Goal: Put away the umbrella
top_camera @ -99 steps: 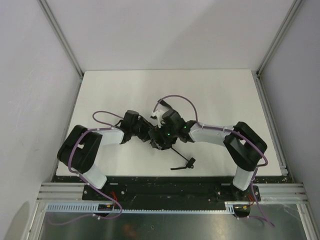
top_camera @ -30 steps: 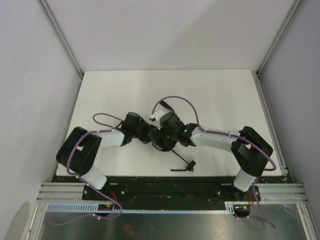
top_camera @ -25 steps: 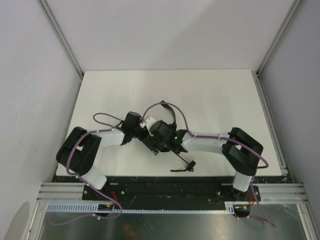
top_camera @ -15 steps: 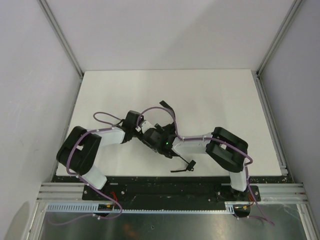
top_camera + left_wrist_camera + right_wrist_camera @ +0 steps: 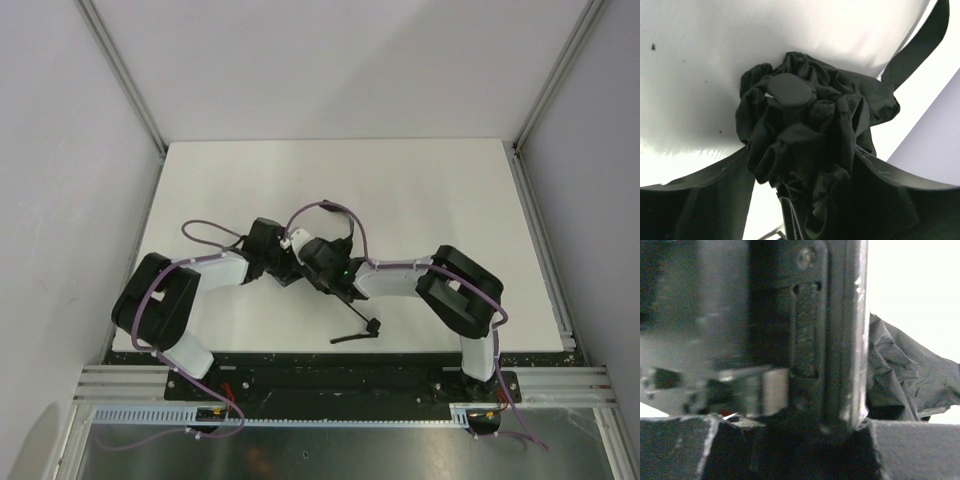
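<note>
Gathering the canopy at mid-table: my left gripper (image 5: 802, 165) is open around the umbrella's bunched black fabric. The round cap (image 5: 790, 90) pokes out past the fingers toward the white table (image 5: 420, 190). From above, the thin shaft (image 5: 356, 311) runs out from under the two wrists toward the near edge. It ends in the small handle (image 5: 372, 326) and its strap (image 5: 345, 339), both lying on the table. The right gripper (image 5: 795, 440) is crowded in against the left. Its own camera is blurred and filled with hardware, with a fold of fabric off to the right, so I cannot tell whether those jaws are spread or closed. I judge the step in hand to be collapsing and tidying the canopy. To do it well I'd hold the left gripper steady, work the right fingers along the loose folds rather than the ribs, and avoid knocking the two grippers together.
</note>
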`<control>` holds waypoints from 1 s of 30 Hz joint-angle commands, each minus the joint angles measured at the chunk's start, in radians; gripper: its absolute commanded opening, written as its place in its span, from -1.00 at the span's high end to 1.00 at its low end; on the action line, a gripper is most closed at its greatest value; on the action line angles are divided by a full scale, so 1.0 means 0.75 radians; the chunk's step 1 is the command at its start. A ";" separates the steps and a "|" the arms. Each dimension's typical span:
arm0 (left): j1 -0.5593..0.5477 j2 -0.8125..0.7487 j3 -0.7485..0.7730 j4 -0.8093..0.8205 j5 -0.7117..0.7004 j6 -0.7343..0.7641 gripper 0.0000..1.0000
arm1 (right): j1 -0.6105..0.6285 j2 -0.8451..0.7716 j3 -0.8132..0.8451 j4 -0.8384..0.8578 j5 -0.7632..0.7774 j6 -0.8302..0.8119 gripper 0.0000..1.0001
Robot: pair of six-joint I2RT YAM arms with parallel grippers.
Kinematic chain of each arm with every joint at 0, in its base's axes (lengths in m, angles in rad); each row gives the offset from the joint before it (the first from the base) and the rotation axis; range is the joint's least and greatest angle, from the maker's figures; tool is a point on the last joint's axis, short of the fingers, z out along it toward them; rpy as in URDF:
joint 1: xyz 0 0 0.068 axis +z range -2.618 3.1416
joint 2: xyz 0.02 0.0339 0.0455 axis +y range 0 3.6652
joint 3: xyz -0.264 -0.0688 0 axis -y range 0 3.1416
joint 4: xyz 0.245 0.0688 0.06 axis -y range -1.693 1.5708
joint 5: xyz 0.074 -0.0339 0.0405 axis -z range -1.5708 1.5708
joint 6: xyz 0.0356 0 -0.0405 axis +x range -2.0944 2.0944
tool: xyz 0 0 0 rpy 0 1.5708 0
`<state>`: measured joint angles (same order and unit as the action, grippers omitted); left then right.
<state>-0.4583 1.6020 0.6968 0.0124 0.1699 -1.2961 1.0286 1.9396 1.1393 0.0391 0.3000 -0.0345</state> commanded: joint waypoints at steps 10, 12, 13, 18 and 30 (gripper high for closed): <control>-0.017 0.007 -0.019 -0.169 -0.035 0.176 -0.68 | -0.260 -0.015 -0.176 0.096 -0.996 0.200 1.00; -0.017 0.010 -0.024 -0.168 -0.045 0.179 -0.68 | -0.295 -0.019 -0.188 0.143 -1.117 0.231 1.00; -0.017 0.011 -0.026 -0.166 -0.049 0.180 -0.68 | -0.316 -0.019 -0.198 0.175 -1.179 0.253 1.00; -0.017 0.017 -0.030 -0.157 -0.076 0.193 -0.55 | -0.405 -0.005 -0.230 0.314 -1.456 0.342 1.00; -0.035 -0.019 -0.062 -0.059 -0.069 0.150 0.95 | -0.442 -0.067 -0.182 0.117 -1.396 0.297 0.63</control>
<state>-0.4805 1.5894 0.6987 -0.0086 0.2108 -1.2930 0.6907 1.9339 0.9768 0.2985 -0.7158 0.2016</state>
